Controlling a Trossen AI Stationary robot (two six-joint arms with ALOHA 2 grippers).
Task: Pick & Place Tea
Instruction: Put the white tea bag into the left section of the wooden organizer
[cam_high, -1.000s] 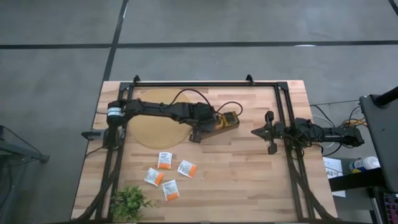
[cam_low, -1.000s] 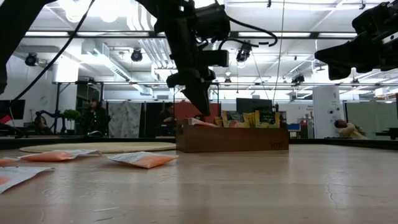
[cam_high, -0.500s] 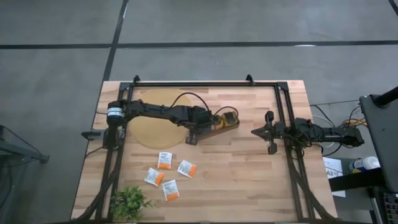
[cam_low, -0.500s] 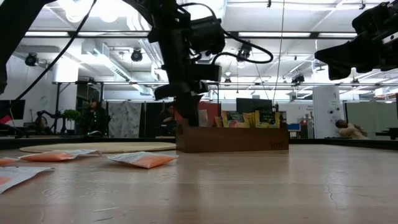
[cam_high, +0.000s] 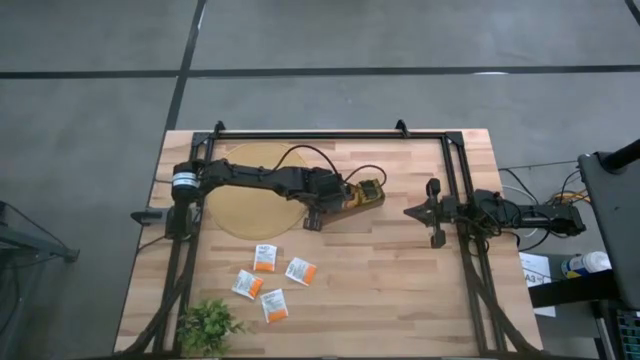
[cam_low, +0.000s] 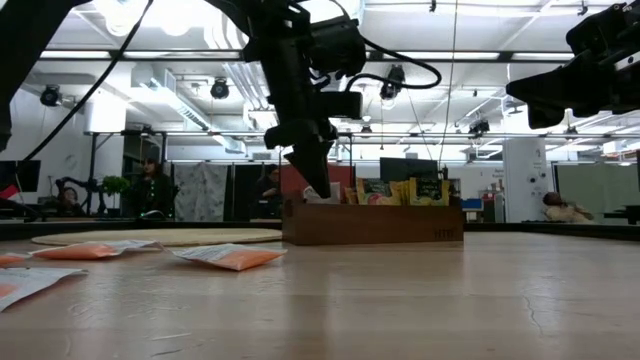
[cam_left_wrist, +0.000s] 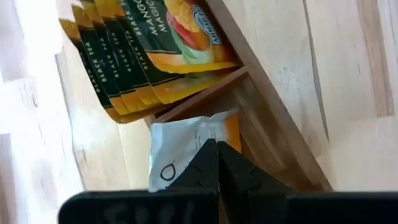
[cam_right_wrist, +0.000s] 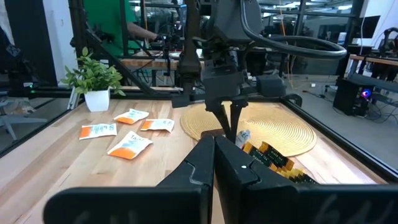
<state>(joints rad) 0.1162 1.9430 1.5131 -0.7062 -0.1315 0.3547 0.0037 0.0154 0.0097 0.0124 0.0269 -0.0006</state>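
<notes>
In the high view, the left gripper is reaching across the centre of the wooden desk, sitting at the left end of the brown wooden tray, beside the round woven mat. The right gripper is waiting with fingers closed at the right of centre, well apart from the tray. Four white-and-orange tea sachets are lying loose in the lower left of the frame, near a small leafy plant at the bottom edge.

In the low view, the left gripper is hanging down from the top centre, its tip meeting a white sachet that is sticking up from the tray's left end. The tray is standing mid-frame with dark green and yellow sachets upright in it. Loose orange sachets are lying flat at the left.

In the left wrist view, the closed fingers are pinching a white sachet with an orange patch over the end compartment, next to a packed row of yellow and dark sachets in the neighbouring compartment.

In the right wrist view, the right gripper's fingers are pressing together at the bottom centre, holding nothing. Beyond them the left gripper is standing over the tray's sachets, with the loose sachets and the potted plant at the left of the frame.
</notes>
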